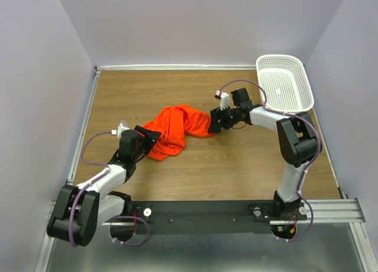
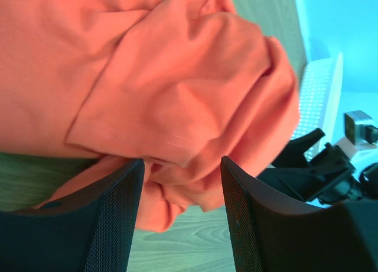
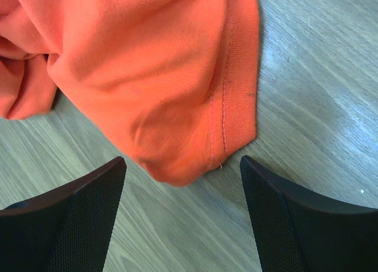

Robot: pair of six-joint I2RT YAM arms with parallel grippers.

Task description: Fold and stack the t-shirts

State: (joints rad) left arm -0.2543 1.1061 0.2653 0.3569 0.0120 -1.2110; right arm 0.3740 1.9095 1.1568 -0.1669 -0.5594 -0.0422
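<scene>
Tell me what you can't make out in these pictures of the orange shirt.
- t-shirt neck label: every view, buried in crumpled folds.
- left gripper touching cloth or not: left wrist view, folds fill the gap; top view too small.
- hem by the right gripper, sleeve or bottom: right wrist view, frame edges cut off the rest.

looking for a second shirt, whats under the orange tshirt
Only the wooden table shows around the crumpled orange t-shirt. Its folds hide whatever lies beneath the heap.
</scene>
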